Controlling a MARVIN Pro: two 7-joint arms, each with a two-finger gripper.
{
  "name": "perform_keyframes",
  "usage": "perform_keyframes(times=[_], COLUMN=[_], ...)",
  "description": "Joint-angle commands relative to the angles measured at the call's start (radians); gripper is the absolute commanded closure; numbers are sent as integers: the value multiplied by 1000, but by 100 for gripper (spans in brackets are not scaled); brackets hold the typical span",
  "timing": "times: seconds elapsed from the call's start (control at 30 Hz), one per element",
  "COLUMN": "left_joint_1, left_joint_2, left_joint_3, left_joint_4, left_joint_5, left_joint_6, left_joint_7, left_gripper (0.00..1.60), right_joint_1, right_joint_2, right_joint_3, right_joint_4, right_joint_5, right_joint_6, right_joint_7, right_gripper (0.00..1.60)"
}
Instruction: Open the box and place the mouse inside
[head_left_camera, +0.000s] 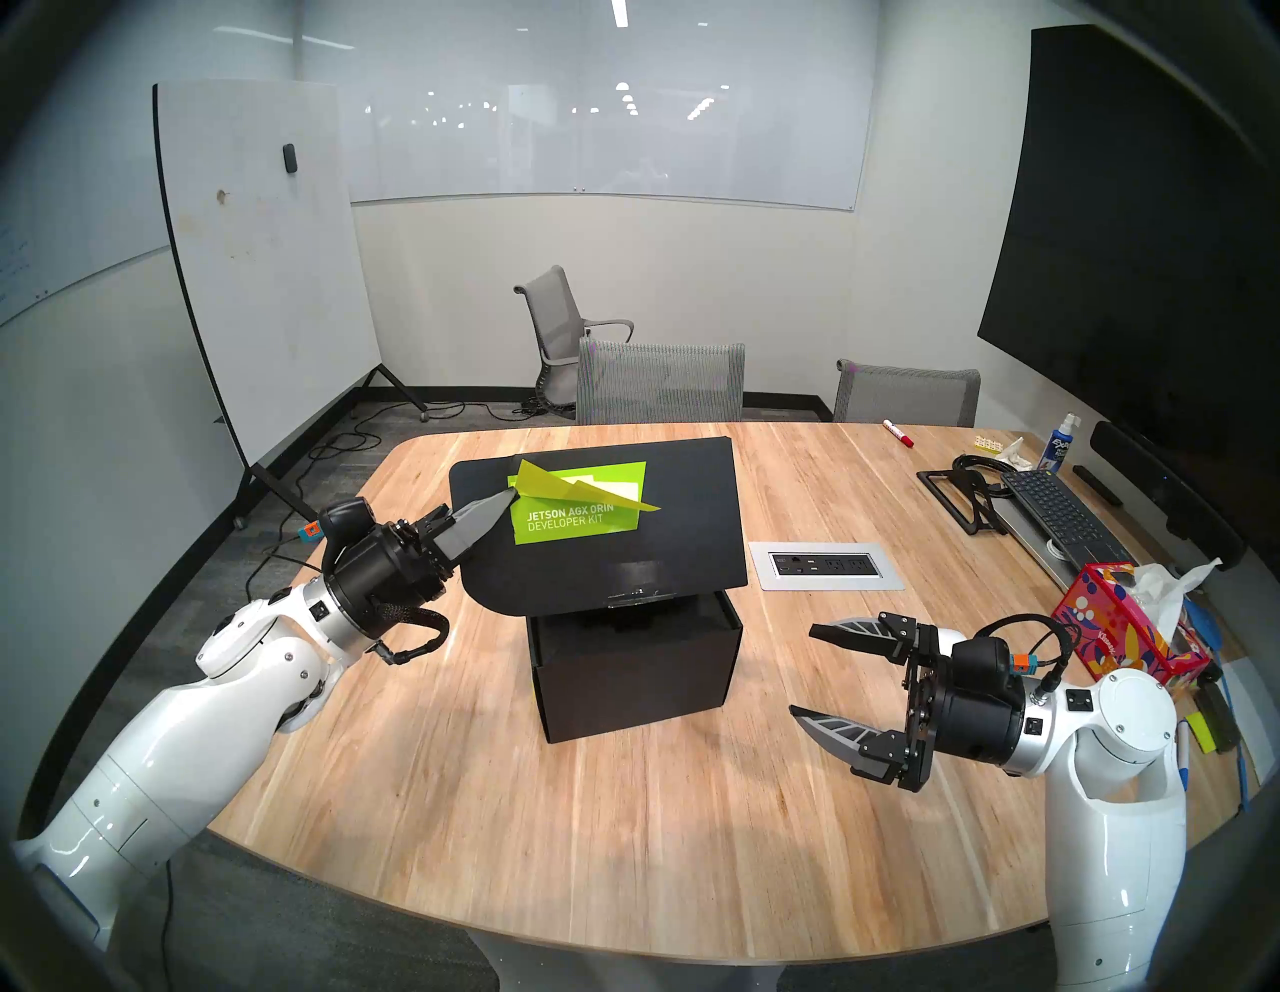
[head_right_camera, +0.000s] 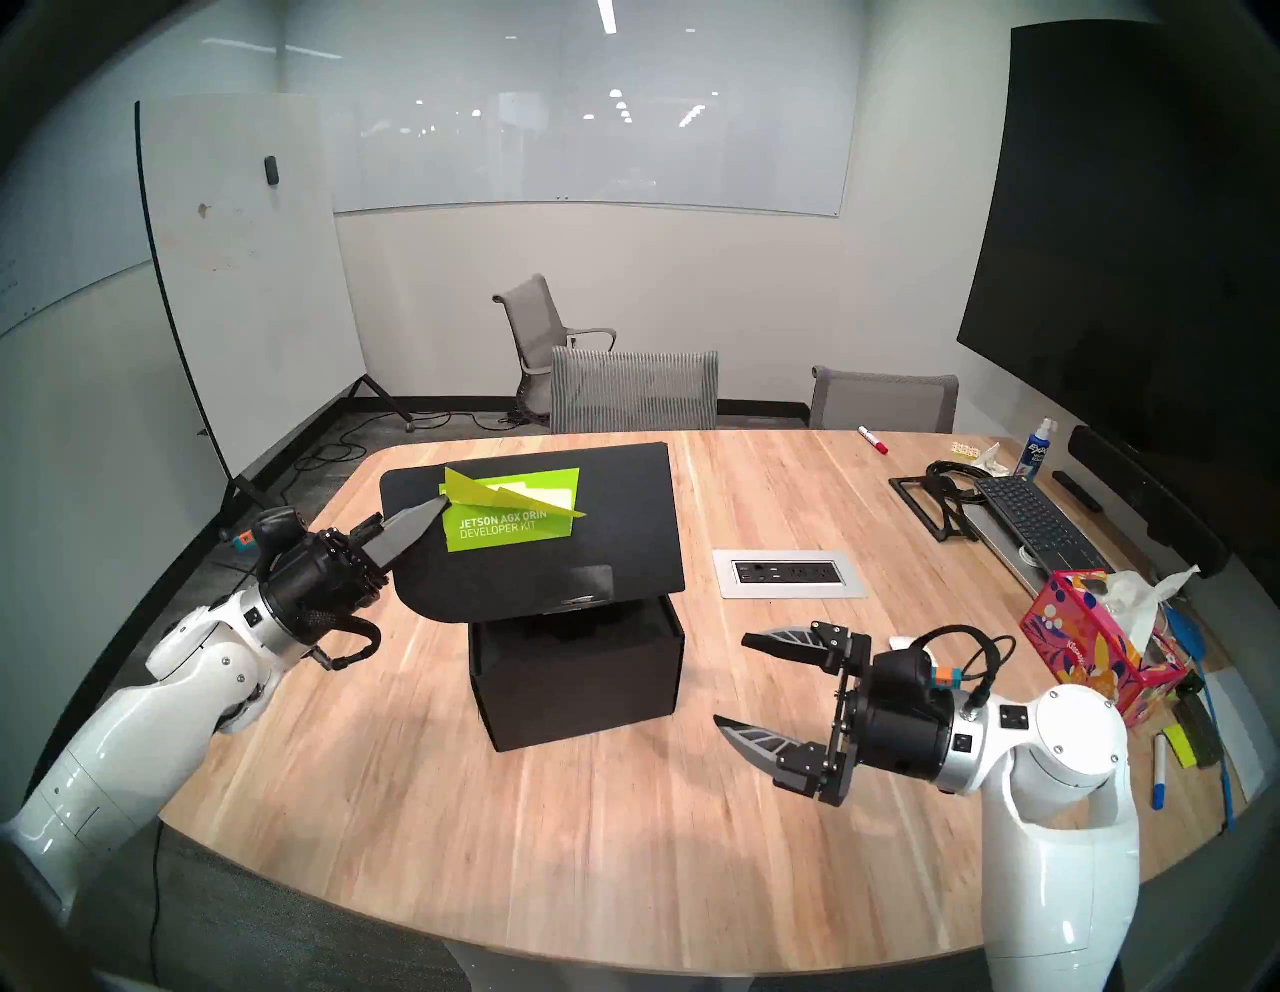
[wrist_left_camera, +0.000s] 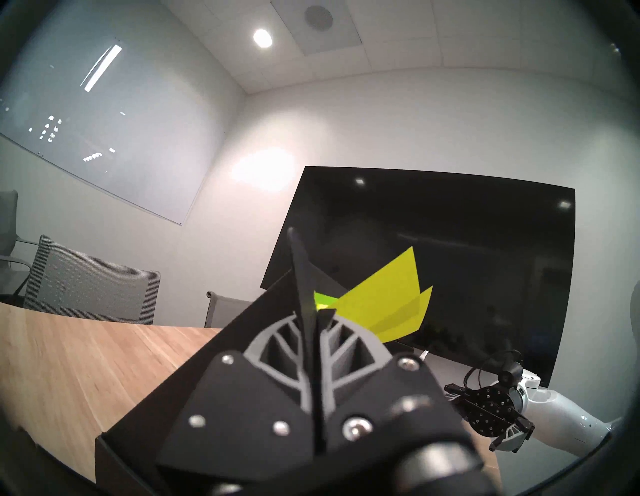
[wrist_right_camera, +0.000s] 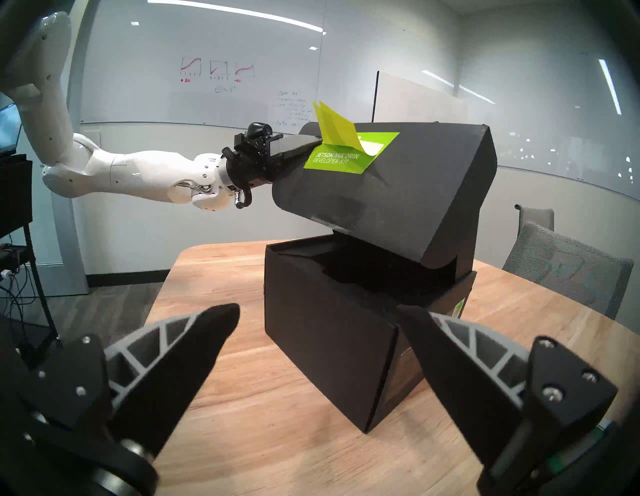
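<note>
Your left pincer (head_left_camera: 509, 493) is clenched on the raised flap lid (head_left_camera: 679, 512) of the box (head_left_camera: 634, 682) at bench (head_left_camera: 623, 845) centre. Right pincer (head_left_camera: 803, 672), released, hangs at 3 o'clock. The right wrist view best shows the box interior (wrist_right_camera: 363, 270). A tissue box (head_left_camera: 1115, 627) stands further right.

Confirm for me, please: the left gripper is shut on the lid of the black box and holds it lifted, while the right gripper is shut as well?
Not quite. The left gripper is indeed shut on the lid of the black box, holding it lifted, but the right gripper is open: its jaws stand wide apart and hold nothing, as the head view and the right wrist view show.
</note>
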Motion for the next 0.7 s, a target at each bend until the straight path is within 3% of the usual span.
perform_keyframes(times=[0.0,0.67], left_joint_1=[-35,-24], left_joint_2=[-10,-12], left_joint_3=[-27,-67], left_joint_4=[-37,-103], left_joint_5=[-10,-12], left_joint_6=[-20,-35], left_joint_7=[-2,11], left_gripper=[160,160], right_joint_1=[-6,-6], right_joint_2=[-4,-6], right_joint_3=[-4,-8], right_joint_4=[13,35], right_joint_5=[-2,-10], right_joint_6=[-22,-40], right_joint_7=[3,-3], right_gripper=[0,0])
